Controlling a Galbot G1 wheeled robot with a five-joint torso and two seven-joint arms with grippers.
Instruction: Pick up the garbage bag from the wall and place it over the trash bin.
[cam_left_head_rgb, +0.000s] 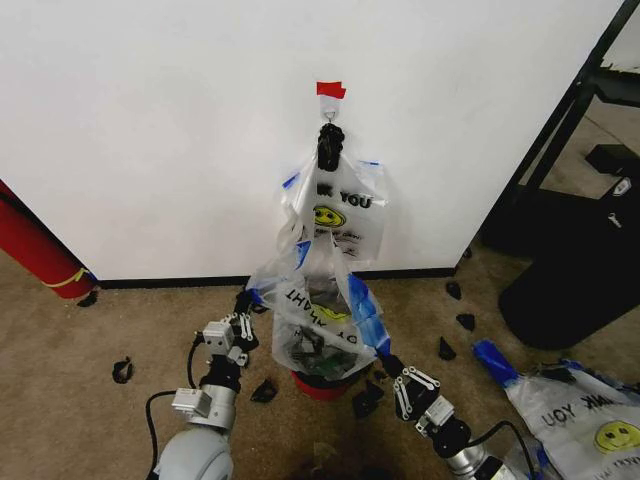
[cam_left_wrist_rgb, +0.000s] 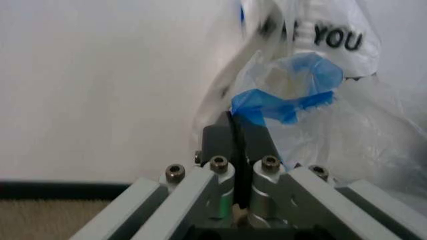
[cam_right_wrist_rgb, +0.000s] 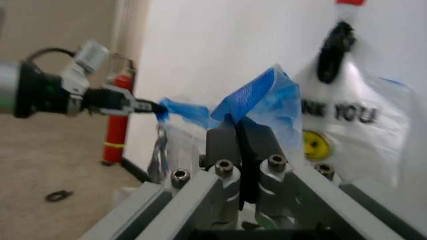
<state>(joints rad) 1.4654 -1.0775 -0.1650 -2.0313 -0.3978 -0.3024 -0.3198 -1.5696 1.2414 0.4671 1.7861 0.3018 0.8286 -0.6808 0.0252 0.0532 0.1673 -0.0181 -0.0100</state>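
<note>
With both the left gripper (cam_left_head_rgb: 246, 298) and right gripper (cam_left_head_rgb: 388, 362) clamped on the blue edges of the garbage bag (cam_left_head_rgb: 318, 325), which is held above the trash bin (cam_left_head_rgb: 318, 385), the robot should pull evenly downward around the rim.

The left hand (cam_left_wrist_rgb: 235, 131) is clamped on a bright blue strip of the garbage bag (cam_left_wrist_rgb: 287, 100), whose clear plastic bunches up against a white "YOU" bag (cam_left_wrist_rgb: 337, 37) before the wall (cam_left_wrist_rgb: 100, 85).

garbage bag (cam_left_head_rgb: 318, 310) held open above trash bin (cam_left_head_rgb: 318, 385)
</note>
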